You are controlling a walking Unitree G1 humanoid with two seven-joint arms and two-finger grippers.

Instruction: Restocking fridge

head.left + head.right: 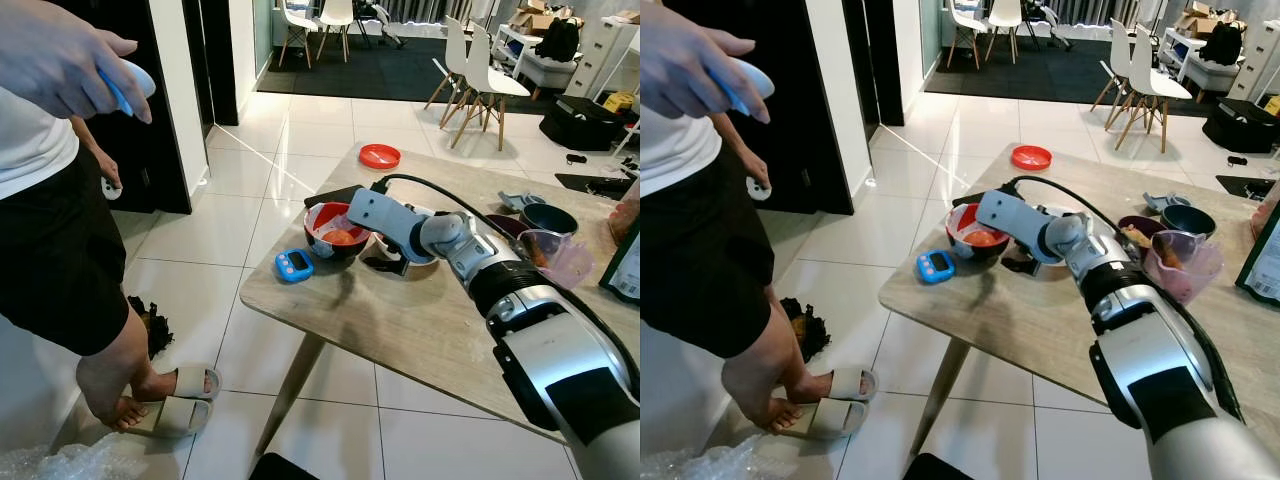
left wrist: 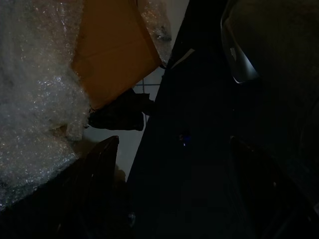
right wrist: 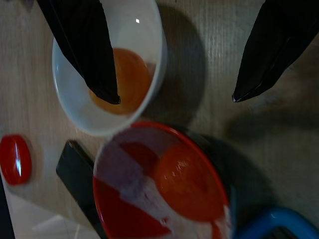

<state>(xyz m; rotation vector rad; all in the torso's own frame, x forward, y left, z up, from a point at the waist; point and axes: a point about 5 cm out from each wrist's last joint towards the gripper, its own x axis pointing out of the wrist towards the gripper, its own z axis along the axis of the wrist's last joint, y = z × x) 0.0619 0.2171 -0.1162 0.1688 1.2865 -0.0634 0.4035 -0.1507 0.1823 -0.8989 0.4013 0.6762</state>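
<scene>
Right gripper [image 3: 174, 94]: jaws spread wide, empty, straddling the rim of a white bowl [image 3: 107, 69] holding orange food, beside red bowl [image 1: 335, 230] on the wooden table [image 1: 400, 320]. Head views add blue timer [image 1: 294, 265]. Left gripper's jaws: cannot tell.

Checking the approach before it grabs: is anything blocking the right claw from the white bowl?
Nothing visible. The right claw hangs open directly above the white bowl, one finger over it; the red bowl sits beside it.
</scene>
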